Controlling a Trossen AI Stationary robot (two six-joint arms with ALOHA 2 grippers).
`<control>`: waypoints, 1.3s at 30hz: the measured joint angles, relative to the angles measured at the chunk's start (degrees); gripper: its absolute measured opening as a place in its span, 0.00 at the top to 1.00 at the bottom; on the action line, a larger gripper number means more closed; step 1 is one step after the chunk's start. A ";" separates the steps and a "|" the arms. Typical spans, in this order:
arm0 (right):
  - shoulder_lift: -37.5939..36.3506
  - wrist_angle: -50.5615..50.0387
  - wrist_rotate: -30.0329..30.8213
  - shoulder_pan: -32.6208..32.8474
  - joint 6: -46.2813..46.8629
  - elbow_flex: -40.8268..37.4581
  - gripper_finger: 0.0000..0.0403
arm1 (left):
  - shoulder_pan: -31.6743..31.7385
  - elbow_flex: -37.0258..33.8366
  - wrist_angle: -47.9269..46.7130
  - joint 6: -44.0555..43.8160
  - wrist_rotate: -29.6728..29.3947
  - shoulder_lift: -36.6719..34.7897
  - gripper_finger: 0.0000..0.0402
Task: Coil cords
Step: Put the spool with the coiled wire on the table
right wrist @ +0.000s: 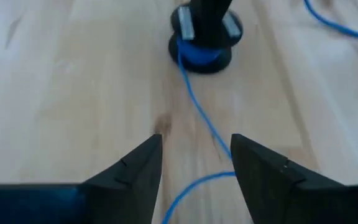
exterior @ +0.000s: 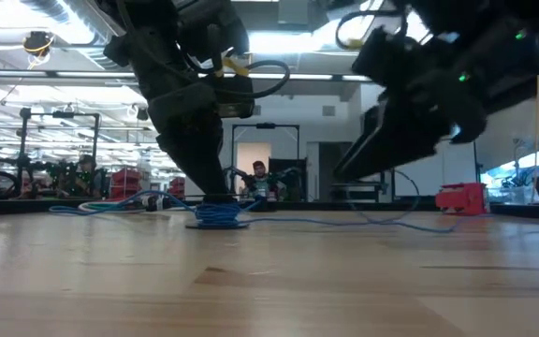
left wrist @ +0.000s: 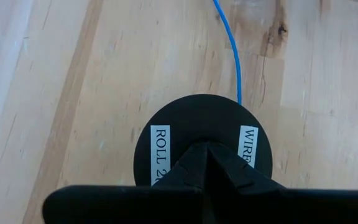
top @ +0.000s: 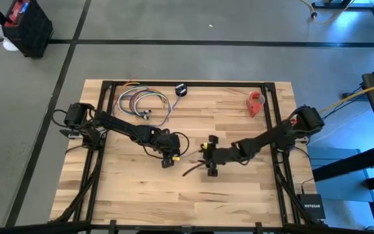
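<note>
A small black round spool (left wrist: pixel 204 143) with white labels stands on the table with thin blue cable wound under its top disc (exterior: pixel 218 217). The cable (right wrist: pixel 199 115) runs from the spool across the wood toward my right gripper. My left gripper (top: pixel 169 158) is shut and stands right over the spool, pointing down. My right gripper (right wrist: pixel 194 168) is open and hovers just above the table to the spool's right (top: pixel 209 160). The loose cable lies below and between its fingers, and they do not touch it. My left gripper sets its shut fingertips (left wrist: pixel 207 157) on the middle of the spool's top disc (left wrist: pixel 166 134), coming from above and pointing down. The spool sits flat on the table under them (right wrist: pixel 204 46). The fingers hide whether they pinch anything at the disc's centre.
A bundle of multicoloured looped wires (top: pixel 141 104) and a separate black disc (top: pixel 181 90) lie at the table's far side. A red object (top: pixel 256 103) stands at the far right. More blue cable trails across the table behind the spool (exterior: pixel 363 223).
</note>
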 joint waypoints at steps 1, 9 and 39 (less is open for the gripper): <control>0.78 1.39 -0.01 -0.72 -0.16 0.28 0.52 | 0.00 0.00 0.06 0.18 0.00 0.00 1.00; 3.67 -14.13 -7.04 -2.24 -4.80 9.19 0.52 | 0.00 0.02 0.02 -0.11 0.04 0.02 1.00; 21.13 1.78 -6.72 -7.09 -9.03 16.10 0.55 | -0.02 0.02 0.73 0.90 0.02 0.02 1.00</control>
